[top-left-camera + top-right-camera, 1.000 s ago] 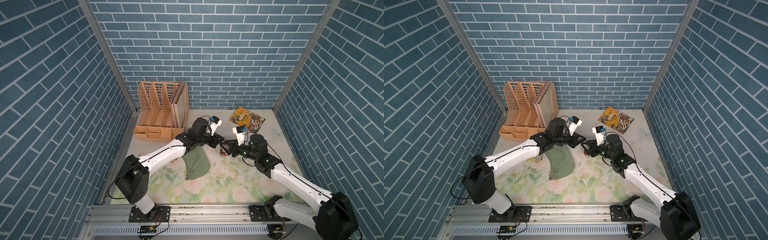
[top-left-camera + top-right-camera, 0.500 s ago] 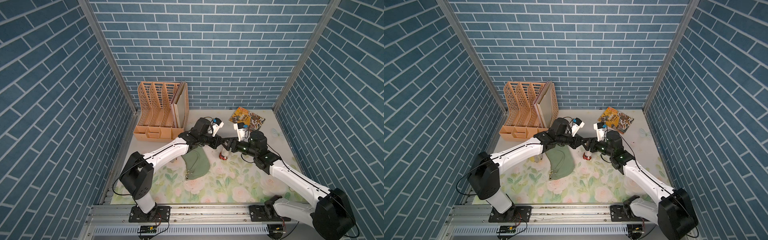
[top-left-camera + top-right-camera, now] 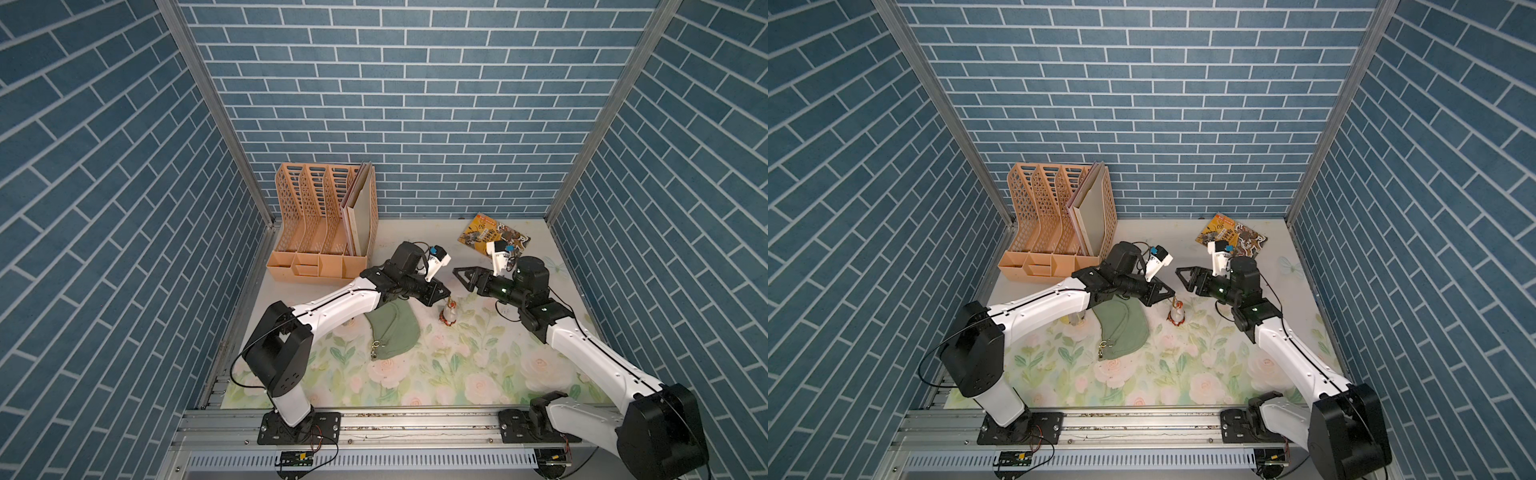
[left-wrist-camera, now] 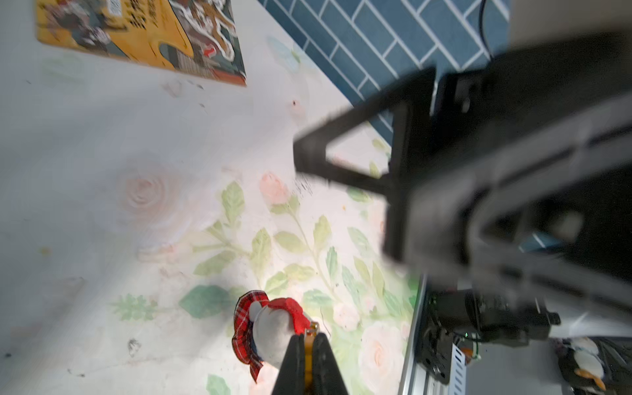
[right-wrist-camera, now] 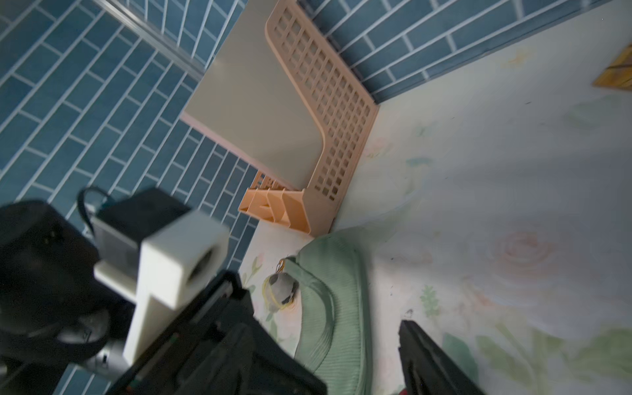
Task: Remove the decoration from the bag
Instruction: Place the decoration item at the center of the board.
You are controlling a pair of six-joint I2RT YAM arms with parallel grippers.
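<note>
The decoration (image 3: 449, 316) (image 3: 1177, 314), a small white plush with red plaid clothing, hangs just above the floral mat. My left gripper (image 3: 446, 296) (image 4: 309, 342) is shut on its gold clasp, seen pinched between the black fingers in the left wrist view. The sage-green bag (image 3: 392, 328) (image 3: 1123, 328) (image 5: 342, 307) lies flat on the mat, left of the decoration and apart from it, partly under my left arm. My right gripper (image 3: 459, 277) (image 3: 1183, 276) (image 5: 325, 349) stands open and empty, right of the decoration and higher than it.
A peach file organiser (image 3: 324, 232) holding folders stands at the back left. A yellow booklet (image 3: 494, 237) lies at the back right. The bag's gold clasp (image 3: 376, 345) rests on its front end. A small grey round thing with a yellow ring (image 5: 282, 289) lies next to the bag.
My right gripper has opened wider and drawn back to the right, away from the decoration. The decoration now hangs from my left gripper alone.
</note>
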